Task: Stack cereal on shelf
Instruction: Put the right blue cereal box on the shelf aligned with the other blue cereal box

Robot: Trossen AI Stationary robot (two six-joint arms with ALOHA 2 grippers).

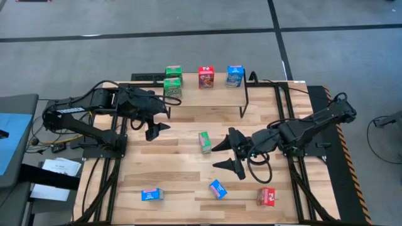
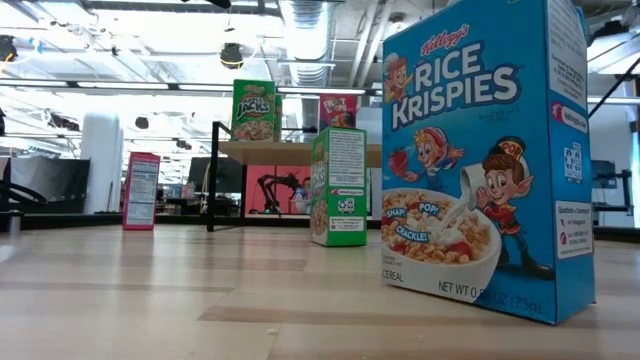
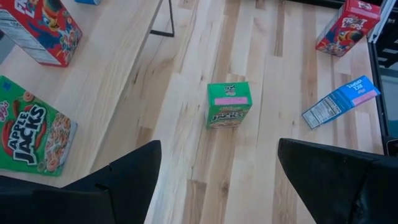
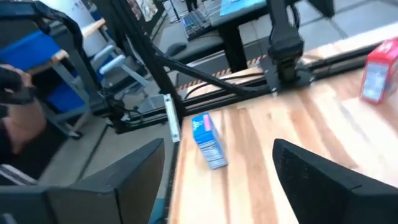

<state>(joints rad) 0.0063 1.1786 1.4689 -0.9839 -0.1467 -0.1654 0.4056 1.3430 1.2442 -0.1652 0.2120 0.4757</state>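
Right claw point(image 1: 227, 154), gaping empty, is hovering at four o'clock of the upright green cardboard cereal box point(image 1: 205, 142); a skewed approach risks toppling it. Left claw point(image 1: 155, 129), likewise spread empty, is idling by the light-wood shelf point(image 1: 207, 94).

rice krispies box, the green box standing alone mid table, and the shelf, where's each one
rice krispies box point(image 2: 480, 150): low view, upright, its printed blue front facing the camera.
green box point(image 1: 205, 142): high view, on its top, mid table between the arms.
shelf point(image 1: 213, 93): high view, at the far end of the table, under the boxes.

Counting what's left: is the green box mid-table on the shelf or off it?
Off. The green box stands upright on the table, clear of the shelf.
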